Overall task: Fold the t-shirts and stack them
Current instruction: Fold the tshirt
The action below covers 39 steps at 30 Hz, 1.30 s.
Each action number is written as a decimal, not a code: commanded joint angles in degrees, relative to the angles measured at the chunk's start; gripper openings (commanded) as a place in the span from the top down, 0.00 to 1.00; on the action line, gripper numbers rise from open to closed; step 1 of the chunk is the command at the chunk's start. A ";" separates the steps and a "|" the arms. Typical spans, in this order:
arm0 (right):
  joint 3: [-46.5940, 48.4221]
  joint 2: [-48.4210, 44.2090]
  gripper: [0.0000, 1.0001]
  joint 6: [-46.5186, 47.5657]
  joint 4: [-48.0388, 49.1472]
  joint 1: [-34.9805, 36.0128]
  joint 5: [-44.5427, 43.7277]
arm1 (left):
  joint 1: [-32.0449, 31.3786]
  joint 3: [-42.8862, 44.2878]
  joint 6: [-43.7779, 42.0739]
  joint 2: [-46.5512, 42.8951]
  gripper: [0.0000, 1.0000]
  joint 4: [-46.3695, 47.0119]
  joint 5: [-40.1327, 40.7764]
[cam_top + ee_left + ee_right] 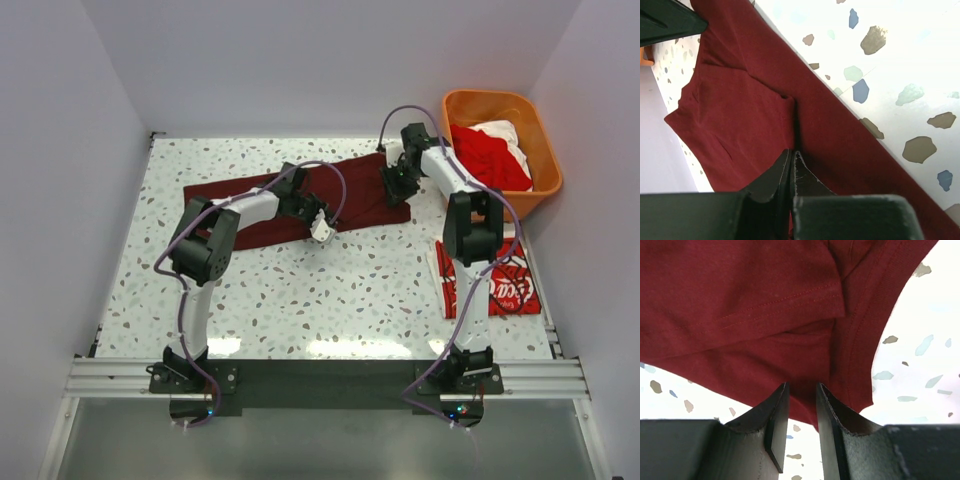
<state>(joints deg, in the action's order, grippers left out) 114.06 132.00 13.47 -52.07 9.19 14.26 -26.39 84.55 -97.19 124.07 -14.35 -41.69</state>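
Note:
A dark maroon t-shirt (360, 195) lies in a long folded strip across the back half of the table. My left gripper (312, 218) sits on its near edge and is shut; in the left wrist view the jaws (791, 151) pinch a crease of the maroon cloth (740, 110). My right gripper (393, 192) is at the strip's right end. Its fingers (801, 385) stand apart over the hem of the maroon t-shirt (740, 300), with table showing through the gap. A folded red Coca-Cola t-shirt (512, 285) lies at the right, partly hidden by the right arm.
An orange basket (490, 96) stands at the back right corner with a red t-shirt (488, 158) and a white one (508, 131) heaped inside. White walls close in the speckled table (300, 300) on three sides.

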 commanded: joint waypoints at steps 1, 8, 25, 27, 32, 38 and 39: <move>1.25 0.97 0.68 0.15 -1.27 -0.40 -1.78 | 0.37 1.67 -0.72 0.12 0.99 1.69 -0.41; 0.99 2.38 0.70 0.59 -1.89 -0.40 -5.21 | 1.78 0.88 -0.11 -0.41 1.00 3.98 -0.58; 1.61 3.00 0.71 0.94 -2.15 -0.31 -6.35 | 4.50 1.58 -1.07 2.14 1.00 6.44 0.91; 1.52 2.73 0.71 0.94 -2.15 -0.23 -6.27 | 4.86 1.84 -0.99 2.58 1.00 7.05 1.44; 1.52 2.47 0.71 1.03 -2.15 -0.31 -6.09 | 5.74 2.37 1.90 2.93 0.94 9.60 2.40; 1.96 1.15 0.71 1.91 -2.24 -0.31 -4.42 | 7.76 2.72 8.57 1.35 0.69 11.62 1.97; 2.22 0.71 0.71 1.99 -2.07 -0.31 -3.98 | 8.72 2.81 9.64 0.48 0.63 11.45 1.70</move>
<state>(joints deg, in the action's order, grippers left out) 114.30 134.32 14.35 -53.21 9.17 10.07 -19.94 85.36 -92.95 126.67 -6.20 -38.87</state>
